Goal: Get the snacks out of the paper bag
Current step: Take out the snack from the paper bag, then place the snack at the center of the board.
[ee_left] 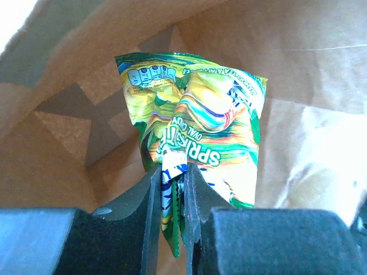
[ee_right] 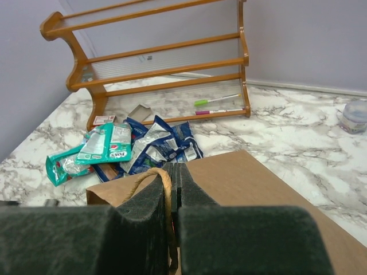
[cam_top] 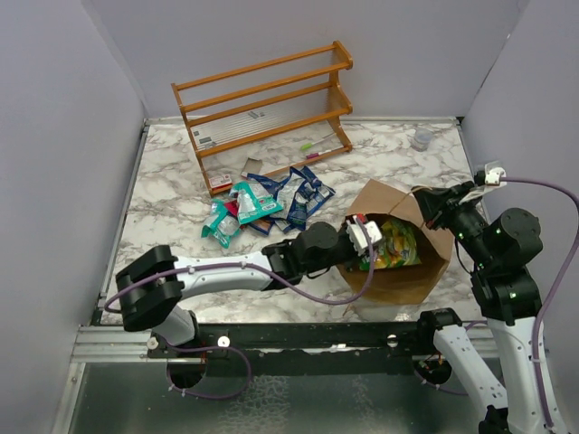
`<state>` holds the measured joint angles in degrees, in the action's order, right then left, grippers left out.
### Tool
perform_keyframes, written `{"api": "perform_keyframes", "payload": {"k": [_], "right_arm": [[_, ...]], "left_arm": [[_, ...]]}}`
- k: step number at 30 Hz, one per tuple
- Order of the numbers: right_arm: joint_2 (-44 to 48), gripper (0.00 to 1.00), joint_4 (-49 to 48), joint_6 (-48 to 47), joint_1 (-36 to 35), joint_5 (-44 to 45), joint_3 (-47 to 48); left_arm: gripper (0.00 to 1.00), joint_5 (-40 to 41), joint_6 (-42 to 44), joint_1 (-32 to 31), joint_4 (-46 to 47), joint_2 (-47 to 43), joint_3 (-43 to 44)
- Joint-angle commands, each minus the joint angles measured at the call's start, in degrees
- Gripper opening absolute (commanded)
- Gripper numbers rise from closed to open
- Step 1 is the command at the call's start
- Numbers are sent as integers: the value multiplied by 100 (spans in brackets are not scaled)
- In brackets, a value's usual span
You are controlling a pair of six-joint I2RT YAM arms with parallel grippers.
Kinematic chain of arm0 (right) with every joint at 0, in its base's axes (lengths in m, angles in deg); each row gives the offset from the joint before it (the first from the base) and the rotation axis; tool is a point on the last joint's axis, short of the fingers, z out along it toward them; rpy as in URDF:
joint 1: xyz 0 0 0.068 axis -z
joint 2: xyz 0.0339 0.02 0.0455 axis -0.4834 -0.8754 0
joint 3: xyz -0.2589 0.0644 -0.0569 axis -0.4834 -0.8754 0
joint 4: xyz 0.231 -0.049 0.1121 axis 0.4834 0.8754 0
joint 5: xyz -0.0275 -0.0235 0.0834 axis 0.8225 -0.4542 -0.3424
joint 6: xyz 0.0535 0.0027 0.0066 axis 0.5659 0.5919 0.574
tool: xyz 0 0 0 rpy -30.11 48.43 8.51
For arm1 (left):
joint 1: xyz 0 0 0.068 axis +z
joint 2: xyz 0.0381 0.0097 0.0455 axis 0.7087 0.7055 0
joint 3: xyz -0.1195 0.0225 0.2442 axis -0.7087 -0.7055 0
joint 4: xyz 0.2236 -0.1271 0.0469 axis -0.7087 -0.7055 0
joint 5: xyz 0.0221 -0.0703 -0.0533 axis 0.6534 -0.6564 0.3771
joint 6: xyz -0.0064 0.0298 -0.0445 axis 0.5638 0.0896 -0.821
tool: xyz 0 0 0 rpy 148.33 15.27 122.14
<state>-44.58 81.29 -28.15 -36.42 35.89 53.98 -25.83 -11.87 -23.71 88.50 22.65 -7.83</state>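
1. Step in hand (judged): pulling one snack out. The pkt is gripped inside the paper bag [cam_top: 412,278] but not yet lifted clear of the rim.
2. Left gripper [ee_left: 172,172]: reaches into the bag mouth from the left, centre-right of the top view. It is clenched on the lower edge of a yellow-green packet [ee_left: 198,120], w/ foil pinched between both fingers.
3. Yellow-green packet: inside the bag, standing against the brown inner wall, and fills the centre of the left wrist view. No other pkt shows in the bag; the bottom is partly hidden.
4. Right gripper [ee_right: 172,172]: clamped on the bag's twisted handle [ee_right: 150,173] at the rim, right side of the top view. Prob. steadies the bag.
5. Snacks already out [cam_top: 267,203]: blue-white & teal pkts heaped on the tabletop [cam_top: 172,199], left of the bag and just in front of the wooden rack [cam_top: 262,99] at upper centre.
6. Next move (judgement): left arm draws back up & left w/ grip shut until the pkt clears the rim, then carries it to the heap & releases. The right gripper must hold the handle so the bag isn't dragged along.
7. Risk: the grip is on a thin edge only, so the foil may slip or snag on the rim.
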Motion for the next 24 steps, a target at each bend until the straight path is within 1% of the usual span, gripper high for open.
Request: {"api": "perform_keyframes", "payload": {"k": [1,4,8,12,19,24], "right_arm": [[44,2,-134,-127,-5,104,-175],[163,2,-199,-139,-5,-59,-390],[217,2,-304,-143,-5,-262,-608],[202,2,-367,-134,-5,-177,-714],[26,2,-344,-116,-5,-81,-577],[-16,2,-341,-112,-5,-43,-546]], "left_arm": [[0,-411,-66,-77,-37,-903,-356],[0,-478,-17,-77,-400,-1485,-580],[0,-557,21,-78,-530,-2400,-968],[0,-468,180,-77,-666,-3109,-1202],[0,-44,391,-77,-781,-3924,-1388],[0,639,526,-77,-738,-4233,-1453]]}}
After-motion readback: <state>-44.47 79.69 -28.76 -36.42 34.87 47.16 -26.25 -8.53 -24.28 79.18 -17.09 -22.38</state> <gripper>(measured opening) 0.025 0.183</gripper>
